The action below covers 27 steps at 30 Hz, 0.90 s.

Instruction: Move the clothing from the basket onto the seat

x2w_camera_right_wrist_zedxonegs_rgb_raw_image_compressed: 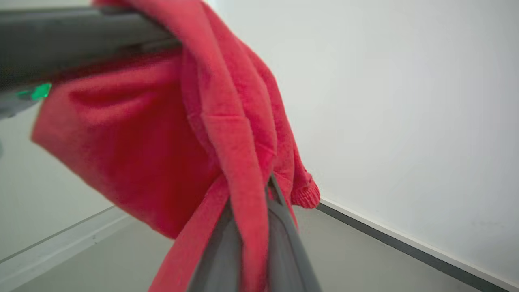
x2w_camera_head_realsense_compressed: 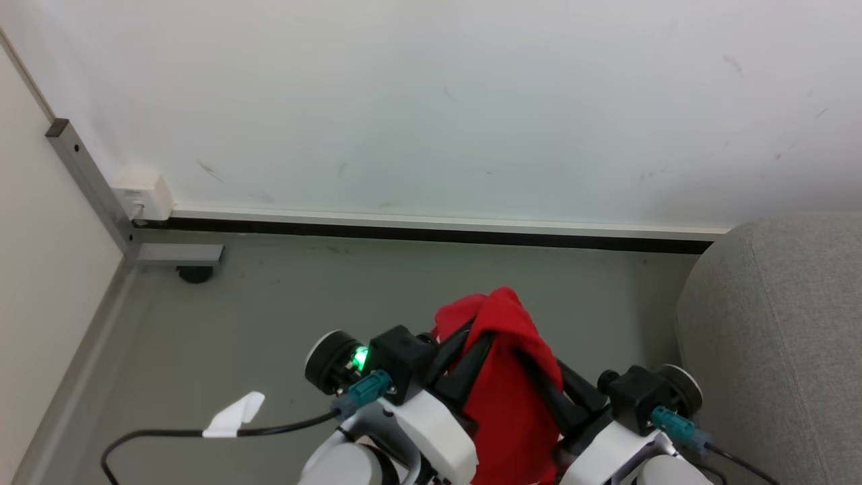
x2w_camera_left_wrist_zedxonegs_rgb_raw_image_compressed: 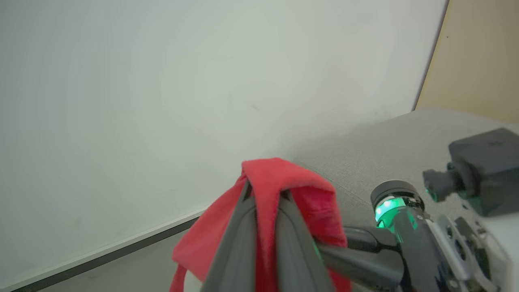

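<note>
The red garment is soft, fuzzy knit cloth with a ribbed cuff. The sofa on the right is matt grey woven fabric. The forearm shells are smooth white plastic; the floor is smooth and matt grey.
</note>
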{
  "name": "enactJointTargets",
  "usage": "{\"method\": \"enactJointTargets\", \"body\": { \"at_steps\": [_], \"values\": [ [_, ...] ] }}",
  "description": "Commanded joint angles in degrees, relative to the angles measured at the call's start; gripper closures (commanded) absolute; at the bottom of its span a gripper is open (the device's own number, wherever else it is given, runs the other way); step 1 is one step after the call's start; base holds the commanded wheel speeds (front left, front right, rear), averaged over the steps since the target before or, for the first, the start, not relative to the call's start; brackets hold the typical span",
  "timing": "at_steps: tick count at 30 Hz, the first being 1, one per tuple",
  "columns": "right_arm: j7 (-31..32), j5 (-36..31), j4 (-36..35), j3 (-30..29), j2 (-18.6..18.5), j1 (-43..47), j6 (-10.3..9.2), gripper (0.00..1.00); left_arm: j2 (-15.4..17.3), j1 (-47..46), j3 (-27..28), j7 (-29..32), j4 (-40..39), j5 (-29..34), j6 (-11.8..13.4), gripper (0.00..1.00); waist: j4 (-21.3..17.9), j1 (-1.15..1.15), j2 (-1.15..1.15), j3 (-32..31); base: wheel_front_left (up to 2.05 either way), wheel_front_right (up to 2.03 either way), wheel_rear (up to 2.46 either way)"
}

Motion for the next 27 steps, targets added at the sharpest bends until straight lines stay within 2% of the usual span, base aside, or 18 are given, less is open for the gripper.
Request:
{"method": "enactJointTargets", "body": {
  "at_steps": [1,2,3,17,21,27],
  "values": [
    [0.0,0.5,-0.4,-1.0,-0.1,-0.4,-0.12,1.0,0.7,0.2,0.4,-0.8,0.4,0.6,0.4,0.58,-0.1,0.0,0.0,0.1,0.0,0.0,0.0],
    [0.0,0.7,-0.6,-1.8,0.0,-0.1,-0.12,1.0,0.7,0.4,0.5,-1.2,0.7,0.4,0.6,0.16,-0.1,0.0,0.0,0.1,0.0,0.0,0.0],
    [0.0,0.9,-0.9,-2.6,0.1,0.2,-0.12,1.0,0.9,0.6,0.7,-1.3,1.1,0.5,0.8,0.0,-0.1,0.0,0.0,0.2,0.0,0.0,0.0],
    [0.0,-0.5,-4.6,-11.5,-1.0,3.0,-0.12,1.0,2.3,3.9,0.5,-5.9,7.9,0.1,2.1,0.0,-3.4,0.0,0.0,0.1,0.0,0.0,0.0],
    [0.0,-0.7,-5.7,-12.6,-1.4,3.8,-0.12,1.0,2.1,3.8,0.0,-6.6,8.7,-0.1,2.2,0.0,-5.6,0.0,0.0,0.3,0.0,0.0,0.0],
    [0.0,-1.0,-7.4,-13.4,-2.4,4.7,-0.12,1.0,1.9,3.2,-0.5,-7.6,9.2,-0.4,2.5,0.0,-11.0,0.0,0.0,0.9,0.0,0.0,0.0]
  ]
}}
